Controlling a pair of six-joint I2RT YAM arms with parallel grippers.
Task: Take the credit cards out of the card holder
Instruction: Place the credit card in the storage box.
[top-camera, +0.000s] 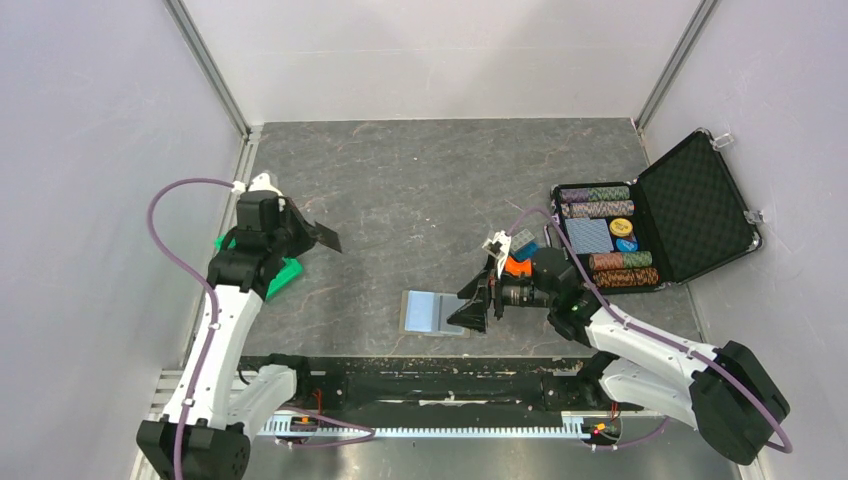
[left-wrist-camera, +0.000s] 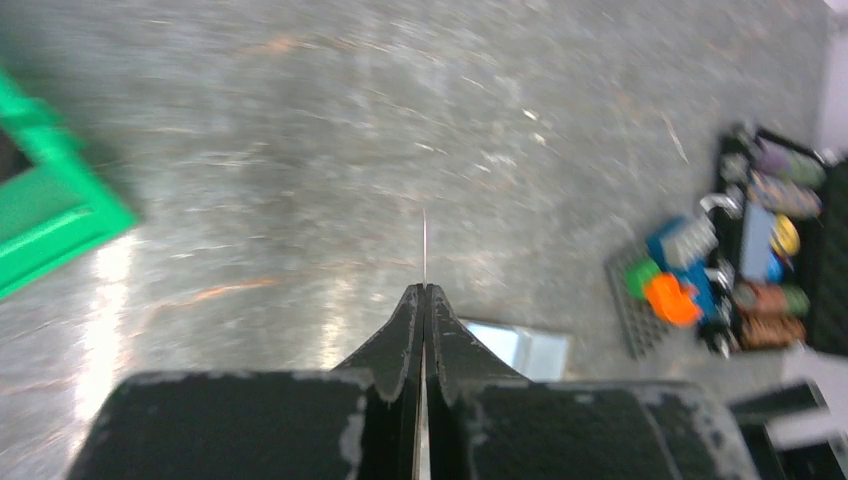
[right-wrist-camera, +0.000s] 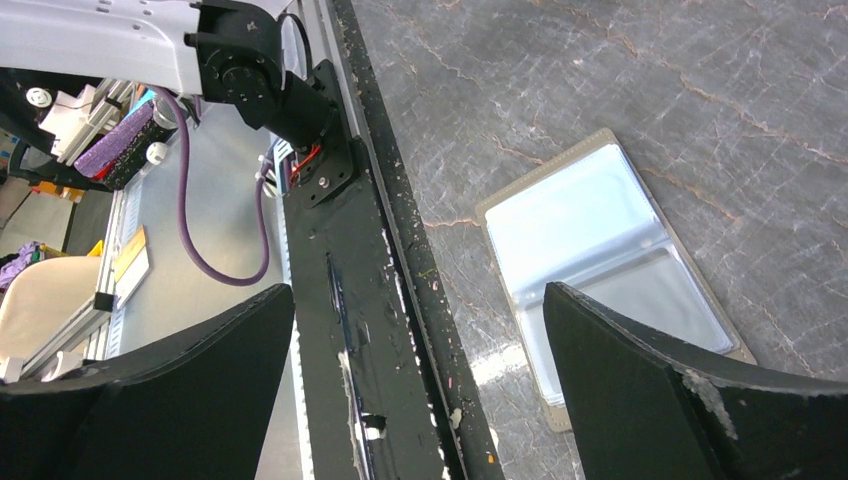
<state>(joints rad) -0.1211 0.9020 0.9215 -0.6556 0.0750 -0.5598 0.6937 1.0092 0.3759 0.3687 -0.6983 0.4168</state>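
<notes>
The card holder (top-camera: 433, 311) lies open and flat on the dark table near the front edge, its pale-blue shiny inside facing up. It also shows in the right wrist view (right-wrist-camera: 600, 240) and in the left wrist view (left-wrist-camera: 530, 348). My left gripper (top-camera: 306, 237) is up at the left, shut on a thin dark credit card (top-camera: 326, 238), which the left wrist view shows edge-on (left-wrist-camera: 424, 240) between the shut jaws (left-wrist-camera: 424, 292). My right gripper (top-camera: 478, 306) is open and empty, just right of the holder, its fingers spread wide (right-wrist-camera: 418, 300) beside the holder's near edge.
A green plastic bin (top-camera: 285, 276) sits under the left arm, also in the left wrist view (left-wrist-camera: 50, 215). An open black poker-chip case (top-camera: 655, 222) with chips and a blue card deck stands at the right. Coloured bricks on a grey plate (top-camera: 518, 256) lie by the right wrist.
</notes>
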